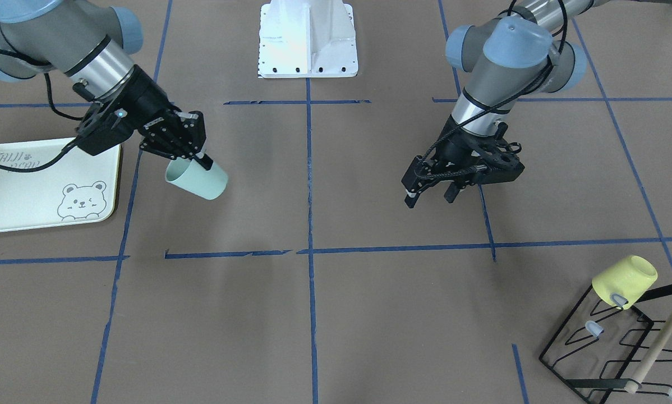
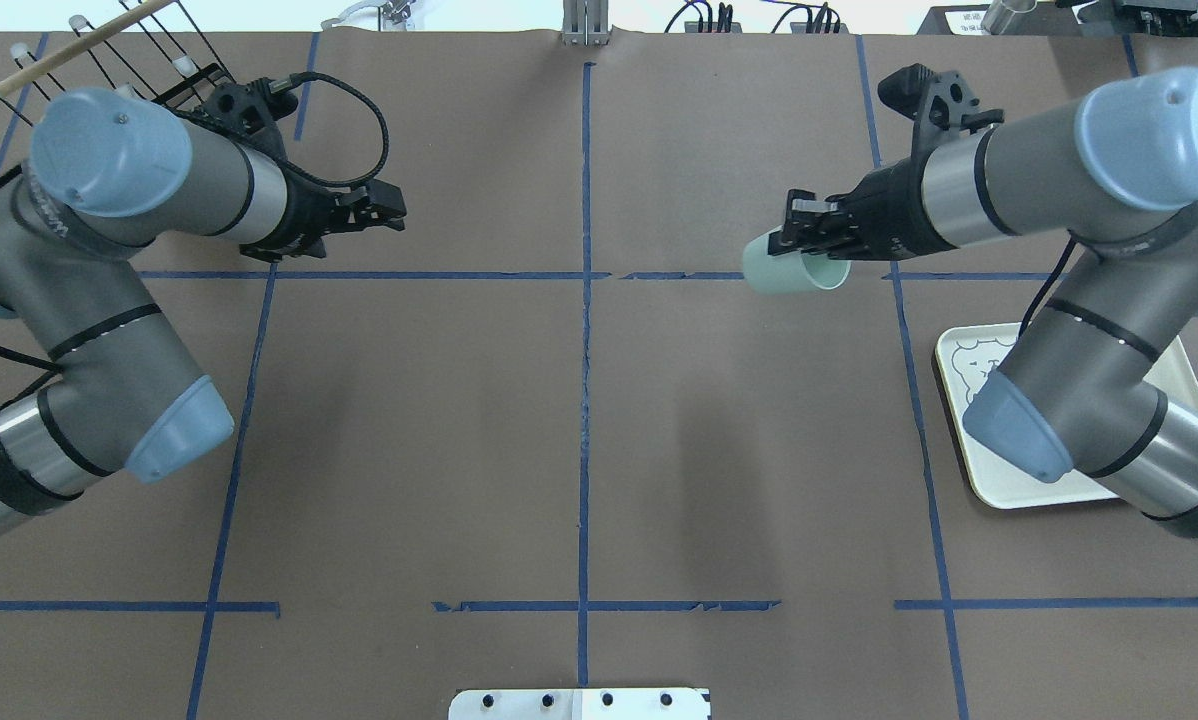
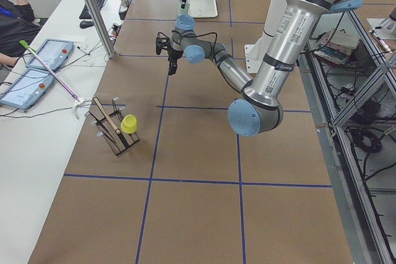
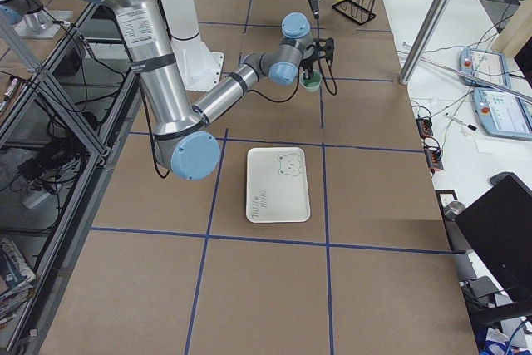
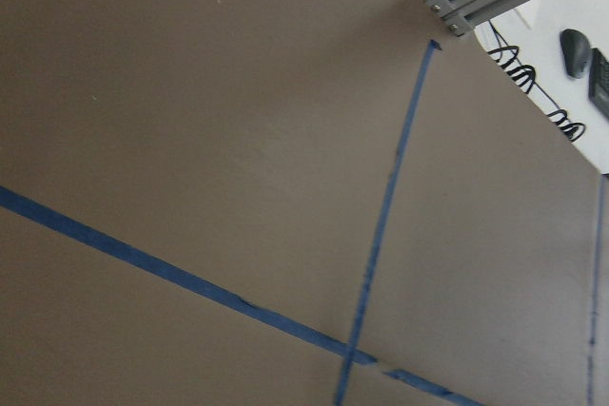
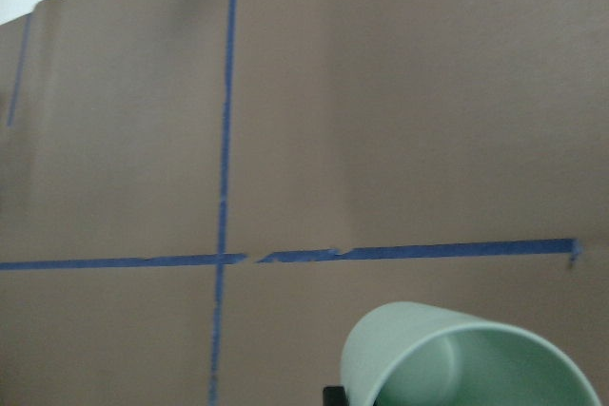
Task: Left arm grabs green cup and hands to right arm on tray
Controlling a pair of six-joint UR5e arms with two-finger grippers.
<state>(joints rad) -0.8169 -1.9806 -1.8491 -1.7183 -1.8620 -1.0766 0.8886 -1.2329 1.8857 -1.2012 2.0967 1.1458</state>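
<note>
The green cup (image 1: pixel 197 179) is held tilted on its side above the table by my right gripper (image 1: pixel 200 160), which is shut on its rim. It also shows in the overhead view (image 2: pixel 794 270) and in the right wrist view (image 6: pixel 457 358), mouth towards the camera. The tray (image 1: pixel 16 196) with the bear drawing lies flat beside the right arm, apart from the cup; in the overhead view the tray (image 2: pixel 999 480) is partly hidden by that arm. My left gripper (image 1: pixel 430 197) is open and empty, hanging above bare table well away from the cup.
A yellow cup (image 1: pixel 625 279) hangs upside down on a black wire rack (image 1: pixel 611 342) with a wooden rod, on the left arm's side. A white mount plate (image 1: pixel 308 39) sits at the robot's base. Blue tape lines cross the brown table.
</note>
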